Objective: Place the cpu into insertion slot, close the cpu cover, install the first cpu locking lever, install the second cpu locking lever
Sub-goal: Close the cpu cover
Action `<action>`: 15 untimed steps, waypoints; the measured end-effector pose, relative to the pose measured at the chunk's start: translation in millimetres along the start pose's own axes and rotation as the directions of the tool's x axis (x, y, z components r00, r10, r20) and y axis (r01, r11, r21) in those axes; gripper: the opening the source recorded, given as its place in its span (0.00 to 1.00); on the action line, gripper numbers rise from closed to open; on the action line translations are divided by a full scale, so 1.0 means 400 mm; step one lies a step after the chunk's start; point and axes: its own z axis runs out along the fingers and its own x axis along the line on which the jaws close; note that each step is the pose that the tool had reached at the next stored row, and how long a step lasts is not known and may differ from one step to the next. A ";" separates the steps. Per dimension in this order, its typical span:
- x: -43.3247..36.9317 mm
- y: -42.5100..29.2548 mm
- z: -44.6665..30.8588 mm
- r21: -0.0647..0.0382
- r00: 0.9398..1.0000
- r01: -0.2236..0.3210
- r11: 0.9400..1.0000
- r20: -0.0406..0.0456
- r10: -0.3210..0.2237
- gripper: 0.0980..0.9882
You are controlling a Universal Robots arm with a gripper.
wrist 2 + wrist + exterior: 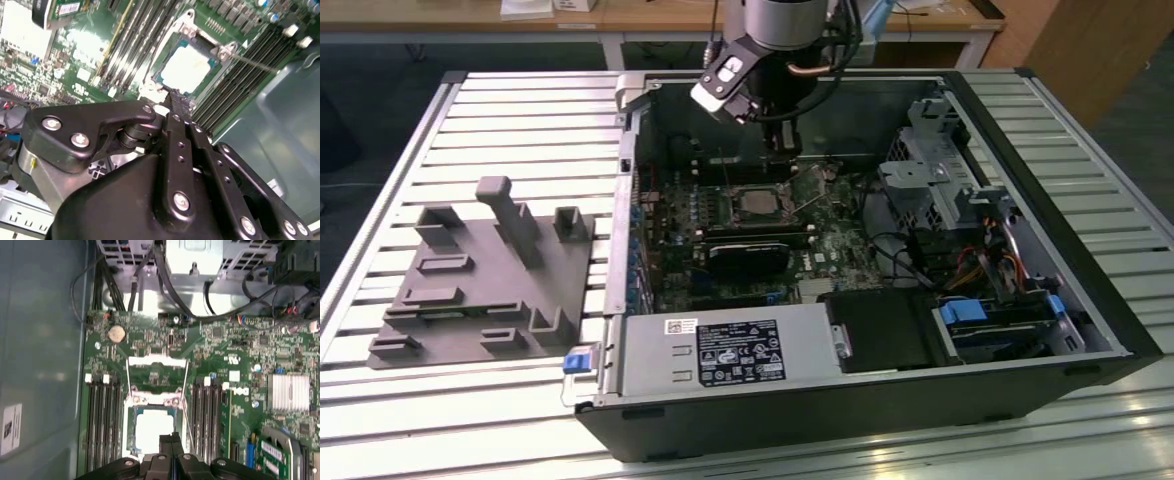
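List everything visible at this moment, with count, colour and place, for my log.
slatted table: one, silver, under everything.
computer case: one, black, open on the table.
fixture block: one, grey, to the exterior view's left of the case.
motherboard: one, green, inside the case.
cpu: one, silvery, lying in its socket.
cpu cover: one, silver, swung open beside the cpu.
locking levers: two, thin silver, one along each side of the cover.
black card: one, black, next to the socket.
power supply: one, silver, at the case's near wall.
arm: one, grey, above the case.
end effector: one, black, shut, at the cpu's edge.
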 end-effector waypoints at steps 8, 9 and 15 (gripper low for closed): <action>-0.001 0.028 0.001 0.008 1.000 0.003 1.000 0.000 -0.003 0.01; -0.001 0.028 0.000 0.008 1.000 0.003 1.000 0.000 -0.003 0.01; -0.001 0.033 -0.007 0.009 1.000 0.003 1.000 -0.001 -0.003 0.01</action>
